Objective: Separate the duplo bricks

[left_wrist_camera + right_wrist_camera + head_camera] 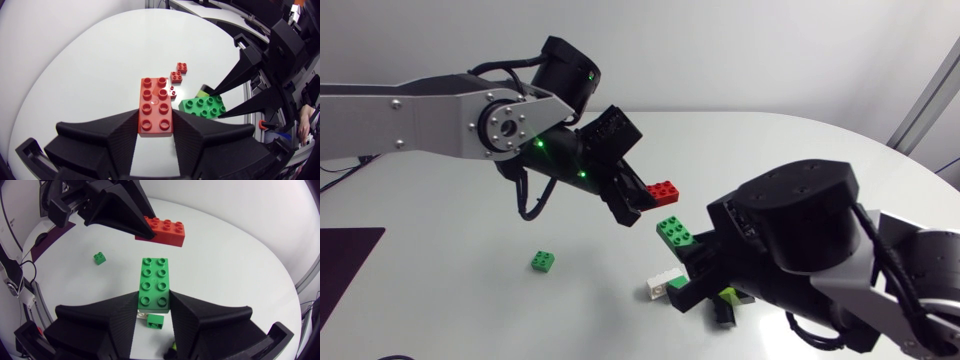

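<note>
In the head view, the left gripper [642,203] had its fingers closed narrowly on one end of the red brick [662,191]. The rest of the brick stuck out past the fingertips, over the middle of the table [800,140]. Near it but apart, the green brick [675,231] was pinched at the tips of the right gripper [690,250]. Under that gripper lay the white brick [661,286] and the lime brick [730,296]. The small green brick [544,262] lay alone, with bare white surface between it and the dark mat [345,262] at the table's left edge. More bare surface ran to the curved far edge.

In the left wrist view, the red brick [156,105] lay lengthwise between the fingers, studs up, with both inner faces against its long sides. Beside it, close but not touching, the green brick [202,106] sat between the right gripper's [216,104] two pointed tips. The lime brick [203,91] showed just beyond it. Two small red bricks [176,76] lay ahead on the table, with open surface past them to the rounded edge.

In the right wrist view, the green brick [154,282] ran lengthwise between the fingers, gripped at its rear sides. Ahead of it and apart, the left gripper [150,229] held the red brick [166,229]. The small green brick [99,258] lay well off to one side.
</note>
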`<action>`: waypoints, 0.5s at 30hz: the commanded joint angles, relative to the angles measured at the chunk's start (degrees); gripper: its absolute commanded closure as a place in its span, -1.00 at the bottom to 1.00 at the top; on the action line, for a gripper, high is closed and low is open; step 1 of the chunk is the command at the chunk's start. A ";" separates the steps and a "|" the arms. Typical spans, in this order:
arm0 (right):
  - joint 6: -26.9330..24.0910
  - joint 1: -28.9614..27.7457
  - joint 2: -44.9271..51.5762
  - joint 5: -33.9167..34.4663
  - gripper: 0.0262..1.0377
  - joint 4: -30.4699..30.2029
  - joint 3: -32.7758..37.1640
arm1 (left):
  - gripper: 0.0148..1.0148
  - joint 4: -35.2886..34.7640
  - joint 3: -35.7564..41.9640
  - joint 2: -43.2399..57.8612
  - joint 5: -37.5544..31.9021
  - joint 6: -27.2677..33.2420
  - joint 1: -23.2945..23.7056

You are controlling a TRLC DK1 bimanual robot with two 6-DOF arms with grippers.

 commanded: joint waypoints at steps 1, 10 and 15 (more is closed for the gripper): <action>-0.23 0.24 1.38 0.51 0.64 1.01 -2.03 | 0.47 -0.41 0.52 0.98 0.94 1.10 0.49; -2.16 -3.71 2.79 0.16 0.64 3.47 -3.61 | 0.47 0.56 -0.98 4.50 -2.66 4.70 4.53; -2.87 -5.73 6.57 -0.28 0.64 7.07 -4.32 | 0.45 0.64 -2.56 8.28 -5.03 6.64 6.81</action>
